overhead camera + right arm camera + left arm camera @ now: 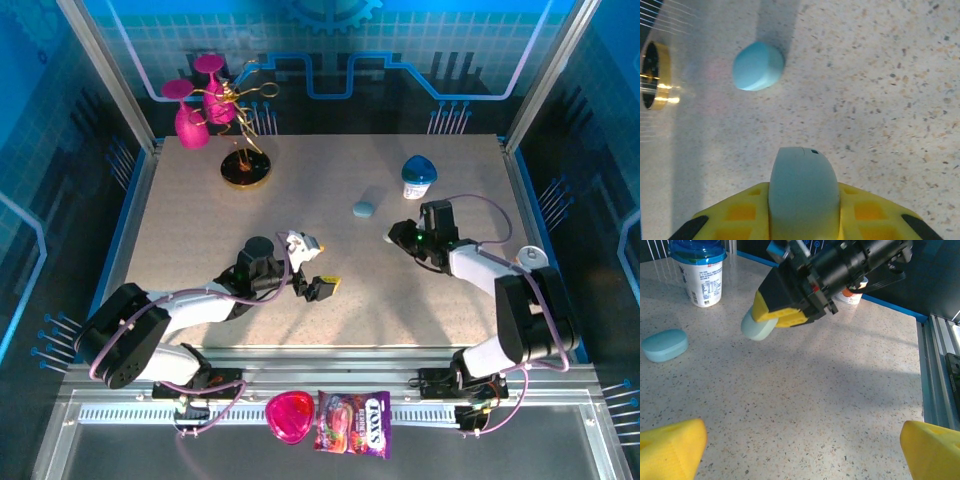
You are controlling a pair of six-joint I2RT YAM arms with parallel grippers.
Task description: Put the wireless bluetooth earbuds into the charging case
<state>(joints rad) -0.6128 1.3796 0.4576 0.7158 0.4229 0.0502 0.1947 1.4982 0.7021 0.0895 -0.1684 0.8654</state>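
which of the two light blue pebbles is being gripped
The held pebble, clamped between the right pincer's yellow fingers; the other pebble lies free on the table.

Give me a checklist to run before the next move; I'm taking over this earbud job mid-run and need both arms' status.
1. Right gripper grip: ok; jaws shut on a pale blue rounded piece.
2. Left gripper free: ok; jaws wide open, nothing between them.
3. Light-blue pebble-shaped piece: ok; lies flat on the table, apart from both grippers.
4. Which piece is the charging case: cannot tell; both look alike and closed.
5. Lid open, sockets exposed: not ok on either piece.
6. Blue-topped white container: ok; upright, apart from the right gripper.
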